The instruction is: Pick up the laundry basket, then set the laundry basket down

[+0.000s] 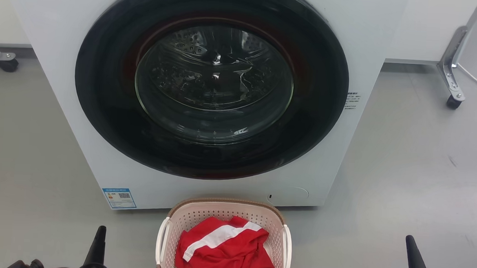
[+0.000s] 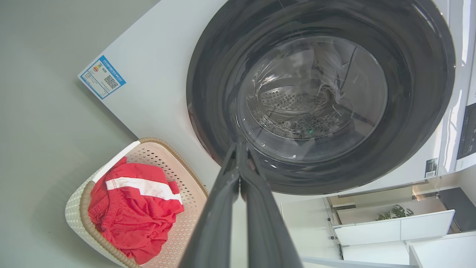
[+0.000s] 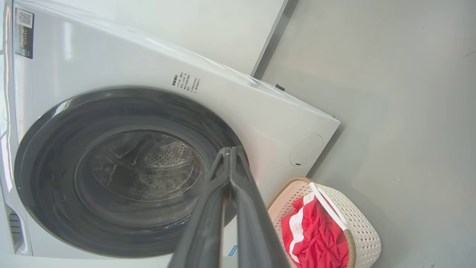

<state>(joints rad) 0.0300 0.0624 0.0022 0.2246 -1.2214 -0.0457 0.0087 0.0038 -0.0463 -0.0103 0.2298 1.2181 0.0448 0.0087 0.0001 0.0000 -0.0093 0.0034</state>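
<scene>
The laundry basket (image 1: pixel 201 218) sits on the floor (image 1: pixel 403 179) between the left gripper (image 1: pixel 101 232) and the farther right gripper (image 1: pixel 411 242), both pinched closed and empty.

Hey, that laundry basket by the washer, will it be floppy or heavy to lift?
Probably stiff: the laundry basket looks like moulded perforated plastic with a firm rim. Likely light, since only a red garment shows inside. Lifted by one white handle alone, it may well tilt.

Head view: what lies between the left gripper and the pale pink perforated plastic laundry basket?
In the head view, the stretch between the left gripper and the laundry basket is bare grey floor.
</scene>
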